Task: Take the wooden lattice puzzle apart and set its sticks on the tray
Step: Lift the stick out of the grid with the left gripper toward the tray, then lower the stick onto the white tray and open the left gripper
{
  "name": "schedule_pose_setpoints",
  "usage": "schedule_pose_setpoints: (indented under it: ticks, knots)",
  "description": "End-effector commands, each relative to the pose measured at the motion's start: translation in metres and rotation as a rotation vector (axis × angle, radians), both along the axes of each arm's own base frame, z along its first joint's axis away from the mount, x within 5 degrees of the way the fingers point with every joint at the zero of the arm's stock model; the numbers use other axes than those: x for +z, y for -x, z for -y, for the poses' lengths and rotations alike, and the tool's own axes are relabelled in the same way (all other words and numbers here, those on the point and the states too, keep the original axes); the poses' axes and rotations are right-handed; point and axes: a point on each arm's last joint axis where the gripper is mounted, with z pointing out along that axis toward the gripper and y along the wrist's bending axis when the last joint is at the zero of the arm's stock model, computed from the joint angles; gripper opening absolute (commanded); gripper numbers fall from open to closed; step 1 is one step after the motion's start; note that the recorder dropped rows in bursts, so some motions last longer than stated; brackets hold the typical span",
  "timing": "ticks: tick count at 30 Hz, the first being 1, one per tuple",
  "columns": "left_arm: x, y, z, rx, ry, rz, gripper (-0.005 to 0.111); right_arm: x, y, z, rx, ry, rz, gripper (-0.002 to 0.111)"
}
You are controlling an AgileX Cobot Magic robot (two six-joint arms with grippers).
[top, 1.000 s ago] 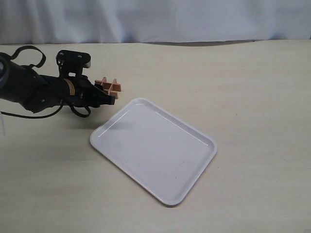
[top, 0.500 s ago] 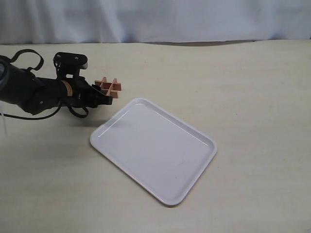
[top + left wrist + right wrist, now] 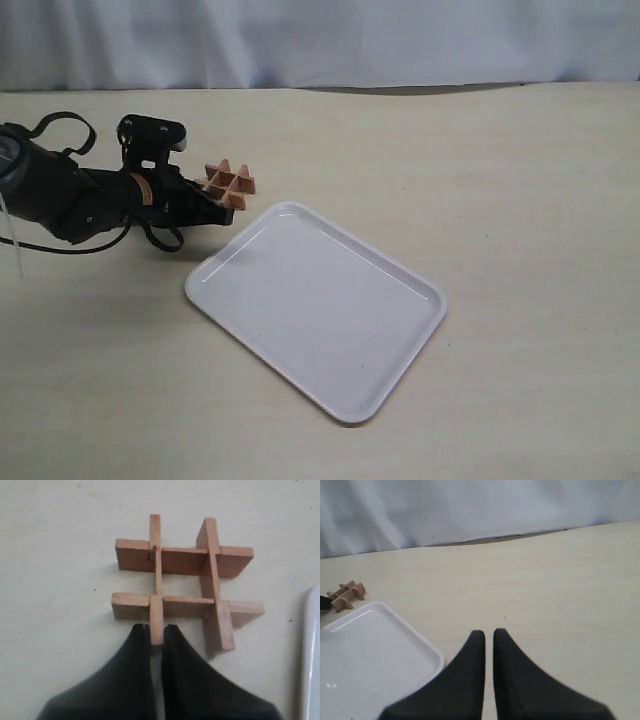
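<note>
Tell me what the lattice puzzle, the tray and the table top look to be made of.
Lattice puzzle: wood, reddish-brown, matte, seemingly unvarnished; faint grain and square-cut ends show.
Tray: probably plastic, white, smooth, slightly glossy; soft sheen and a moulded rounded rim.
Table top: cream, matte, faintly speckled; laminate or painted board, cannot tell.

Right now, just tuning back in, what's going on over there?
The left gripper is shut on the end of one stick of the wooden lattice puzzle. The puzzle is fully assembled and lies just off a corner of the tray. No sticks are on the tray yet. The right gripper is closed on nothing, above the table beside the tray.
</note>
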Motion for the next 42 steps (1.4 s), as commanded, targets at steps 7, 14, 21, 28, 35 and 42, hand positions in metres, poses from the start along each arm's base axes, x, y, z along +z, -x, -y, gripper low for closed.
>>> schedule_pose_setpoints:
  ticks: [7,14,21,28,35,42]
  knots:
    - [0.031,0.0,-0.005,0.002,-0.037,0.036,0.0,-0.001,0.0,0.0,0.002,-0.002,-0.009,0.006]
    - [0.063,0.012,0.001,-0.021,-0.063,0.061,0.0,-0.001,0.0,0.0,0.002,-0.002,-0.009,0.006]
    - [0.092,0.053,0.056,-0.328,-0.171,0.158,0.0,-0.001,0.0,0.0,0.002,-0.002,-0.009,0.006]
    - [0.068,0.089,0.104,-0.549,-0.292,0.099,0.0,-0.001,0.0,0.0,0.002,-0.002,-0.009,0.006]
    - [0.046,0.091,0.1,-0.514,-0.341,-0.004,0.0,-0.001,0.0,0.0,0.002,-0.002,-0.009,0.006]
    - [0.037,0.091,0.1,-0.495,-0.334,-0.038,0.003,-0.001,0.0,0.0,0.002,-0.002,-0.009,0.006]
